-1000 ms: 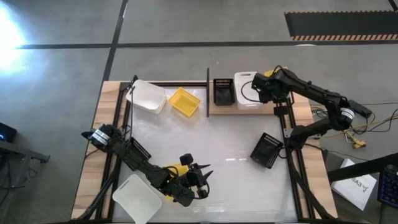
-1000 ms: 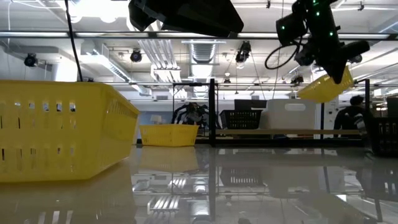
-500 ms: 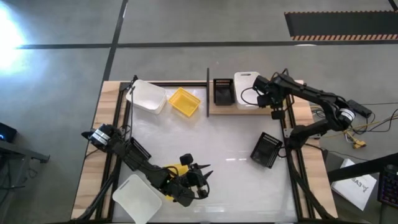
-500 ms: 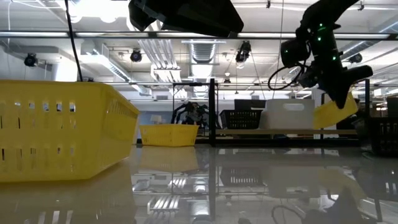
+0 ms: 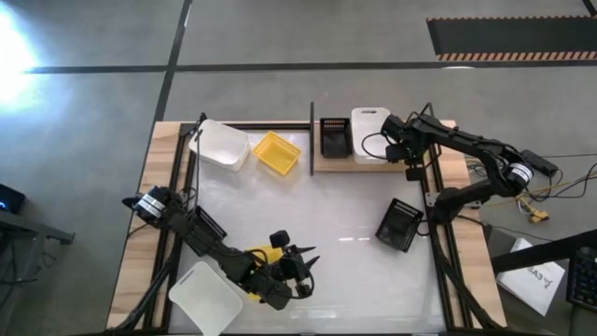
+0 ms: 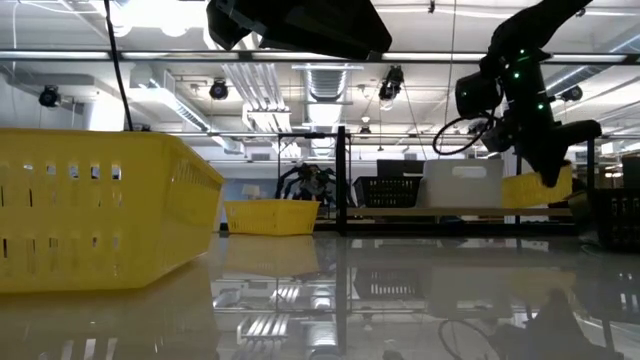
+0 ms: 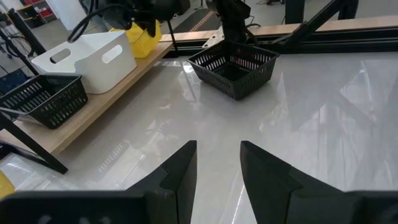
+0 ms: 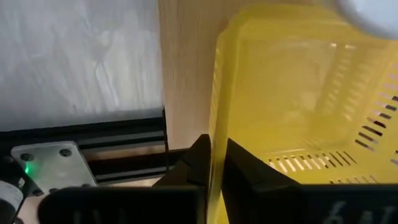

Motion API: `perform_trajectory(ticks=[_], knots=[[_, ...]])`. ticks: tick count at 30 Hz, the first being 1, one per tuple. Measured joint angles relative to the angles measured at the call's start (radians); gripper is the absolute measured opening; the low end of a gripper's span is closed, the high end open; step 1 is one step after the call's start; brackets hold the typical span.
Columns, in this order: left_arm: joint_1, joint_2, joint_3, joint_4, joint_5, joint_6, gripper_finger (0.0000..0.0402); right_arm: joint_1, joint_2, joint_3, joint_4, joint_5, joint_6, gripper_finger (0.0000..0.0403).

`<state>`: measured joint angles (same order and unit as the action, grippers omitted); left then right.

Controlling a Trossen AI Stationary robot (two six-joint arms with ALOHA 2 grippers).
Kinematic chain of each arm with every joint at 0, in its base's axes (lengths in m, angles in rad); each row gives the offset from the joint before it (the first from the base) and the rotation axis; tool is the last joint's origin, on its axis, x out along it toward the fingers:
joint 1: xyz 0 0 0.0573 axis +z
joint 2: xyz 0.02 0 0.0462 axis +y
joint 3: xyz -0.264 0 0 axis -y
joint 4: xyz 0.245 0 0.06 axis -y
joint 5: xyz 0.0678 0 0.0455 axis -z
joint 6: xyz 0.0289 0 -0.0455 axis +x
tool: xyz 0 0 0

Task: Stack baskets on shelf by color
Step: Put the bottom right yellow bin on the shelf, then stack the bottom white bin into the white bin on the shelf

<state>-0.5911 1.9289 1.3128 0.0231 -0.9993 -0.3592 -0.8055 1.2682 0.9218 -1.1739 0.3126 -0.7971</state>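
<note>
My right gripper (image 8: 214,163) is shut on a yellow basket (image 6: 535,188) beside the white basket (image 6: 462,183), at the right end of the pale wood shelf (image 5: 366,165). In the high view the arm hides this basket. A black basket (image 5: 335,138) and the white basket (image 5: 369,131) stand on the shelf. A second black basket (image 5: 401,225) sits on the table. My left gripper (image 7: 217,165) is open, hovering near the table's near edge (image 5: 297,273), touching nothing. My right gripper pinches the yellow basket's side wall at its rim (image 8: 216,124), one finger (image 8: 198,163) outside the wall and the other (image 8: 241,167) inside. It comes from above, slanting down. The basket hangs slightly tilted over the shelf's right end; whether its bottom rests there I cannot tell.
A white basket (image 5: 221,144) and a yellow one (image 5: 277,152) sit at the table's far left. Another white basket (image 5: 209,297) lies at the near left, and a yellow basket (image 6: 100,212) by my left arm. Black upright rods (image 6: 341,180) stand at the shelf.
My right gripper has come down toward the shelf's right end, carrying the yellow basket from well above the shelf to about board level beside the white basket. The basket now hangs less tilted. The left arm has kept still.
</note>
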Motion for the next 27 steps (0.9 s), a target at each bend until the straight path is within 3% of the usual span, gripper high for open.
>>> perform_trajectory(ticks=[9,13,16,22,27], knots=[[0.0,0.0,0.0,0.004,0.0,0.0,0.0107,0.0,-0.037,0.023,0.02,0.003,-0.012,0.0103],[0.0,0.0,0.0,0.009,0.0,0.0,0.0107,0.012,-0.054,0.059,-0.019,0.111,0.011,0.0127],[0.0,0.0,0.0,0.018,0.0,0.006,0.0107,0.038,-0.054,0.103,-0.085,0.179,0.149,0.0129],[0.002,0.0,0.0,0.022,0.0,0.008,0.0107,0.105,-0.055,0.174,-0.21,0.176,0.47,0.0112],[0.002,0.0,0.0,0.022,0.0,0.006,0.0107,0.222,-0.087,0.153,-0.263,0.062,0.585,0.0091]])
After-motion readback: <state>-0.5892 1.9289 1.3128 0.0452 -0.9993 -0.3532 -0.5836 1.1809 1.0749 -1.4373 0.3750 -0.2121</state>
